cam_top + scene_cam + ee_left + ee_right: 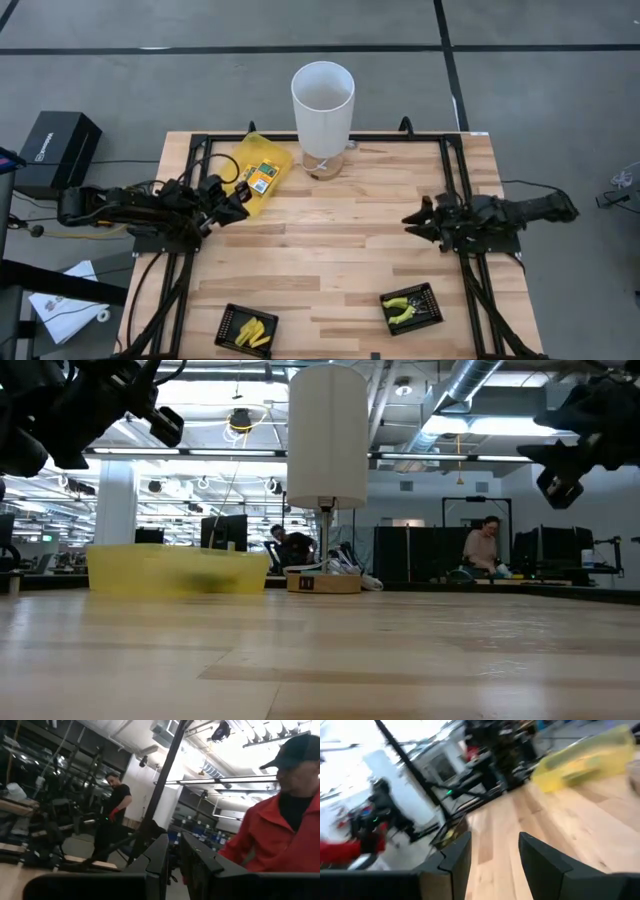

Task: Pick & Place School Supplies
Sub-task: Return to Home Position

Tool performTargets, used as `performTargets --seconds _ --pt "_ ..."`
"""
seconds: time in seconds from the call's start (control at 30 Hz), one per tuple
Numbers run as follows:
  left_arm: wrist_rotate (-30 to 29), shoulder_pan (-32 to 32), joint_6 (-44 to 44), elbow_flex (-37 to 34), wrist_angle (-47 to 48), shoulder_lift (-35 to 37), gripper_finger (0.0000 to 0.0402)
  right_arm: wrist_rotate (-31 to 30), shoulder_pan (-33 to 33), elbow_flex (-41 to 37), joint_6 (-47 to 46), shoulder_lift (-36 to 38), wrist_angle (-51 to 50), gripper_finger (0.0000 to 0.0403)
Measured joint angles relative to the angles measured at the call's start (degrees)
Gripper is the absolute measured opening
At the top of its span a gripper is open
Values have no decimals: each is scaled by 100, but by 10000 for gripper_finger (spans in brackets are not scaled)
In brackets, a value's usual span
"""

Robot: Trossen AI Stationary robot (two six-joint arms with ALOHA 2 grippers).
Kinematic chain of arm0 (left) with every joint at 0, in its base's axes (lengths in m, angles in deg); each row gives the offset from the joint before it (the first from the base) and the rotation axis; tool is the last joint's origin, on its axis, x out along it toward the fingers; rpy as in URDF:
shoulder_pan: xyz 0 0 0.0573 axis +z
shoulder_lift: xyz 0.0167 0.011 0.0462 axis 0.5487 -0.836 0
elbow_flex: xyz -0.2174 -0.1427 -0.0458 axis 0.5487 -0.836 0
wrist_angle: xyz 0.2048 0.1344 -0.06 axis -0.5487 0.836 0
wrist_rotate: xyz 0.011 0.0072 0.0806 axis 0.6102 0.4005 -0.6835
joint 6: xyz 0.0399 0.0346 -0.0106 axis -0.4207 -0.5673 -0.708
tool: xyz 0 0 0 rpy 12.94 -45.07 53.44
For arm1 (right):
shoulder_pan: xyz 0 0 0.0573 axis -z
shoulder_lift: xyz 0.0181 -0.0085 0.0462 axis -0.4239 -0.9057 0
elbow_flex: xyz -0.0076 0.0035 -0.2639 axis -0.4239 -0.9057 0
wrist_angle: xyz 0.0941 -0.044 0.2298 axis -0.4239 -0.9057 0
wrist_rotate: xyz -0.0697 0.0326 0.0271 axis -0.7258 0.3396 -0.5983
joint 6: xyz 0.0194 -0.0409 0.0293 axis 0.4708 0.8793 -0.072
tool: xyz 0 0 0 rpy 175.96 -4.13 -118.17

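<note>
Short yellow oblong pieces (252, 332) lie in a square black tray (228, 318) near the table's near edge, left of centre. Yellow-green-handled plier-like tools (400, 308) lie in a second black tray (428, 296) to its right. A green-white labelled packet (263, 178) shows at the large translucent yellow bin (250, 160), which stands on the far left of the table. My left gripper (238, 205) hovers just near of the bin, with only a narrow gap between its fingers (160, 857). My right gripper (412, 220) hovers open above the table's right side; its fingers (457, 852) hold nothing.
A tall white table lamp (322, 100) stands at the middle of the far edge, next to the bin (175, 570). Black frame rails (190, 180) run along the table's left, right and far sides. Bare wood lies between the grippers. People show in the room beyond.
</note>
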Motion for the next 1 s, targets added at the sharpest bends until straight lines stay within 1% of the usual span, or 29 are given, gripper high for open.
performTargets --seconds 0.07,0.2,0.23,0.37,0.47,0.57,0.7,0.8,0.87,0.93,1.0 --pt "74 0 130 0 1 2 44 619 357 -49 95 -63 45 154" --pt "172 -2 267 2 -2 2 44 1336 1135 -52 409 -288 86 154" --pt "181 0 274 2 1 2 44 1540 1309 -52 432 -413 109 154" --pt "205 -2 349 2 0 2 44 2672 1971 -50 603 -1164 237 154" --pt "230 -2 310 2 -1 2 44 3211 2396 -50 1111 -1738 271 154" --pt "487 36 -34 -13 144 -11 44 3310 2729 -50 1457 -2162 274 154" --pt "530 132 -685 -13 1250 -59 44 3312 3102 -50 1490 -2423 273 154" --pt "556 121 -1753 -15 2091 -161 44 3312 3354 -50 1612 -2454 273 154" --pt "713 118 -2601 -15 2486 -247 44 3312 3524 -50 1626 -2450 273 154" --pt "714 131 -3143 -15 2624 -319 44 3312 3671 -50 1632 -2425 272 154" --pt "424 223 -3374 -15 2601 -381 44 3312 3795 -50 1632 -2393 271 154"
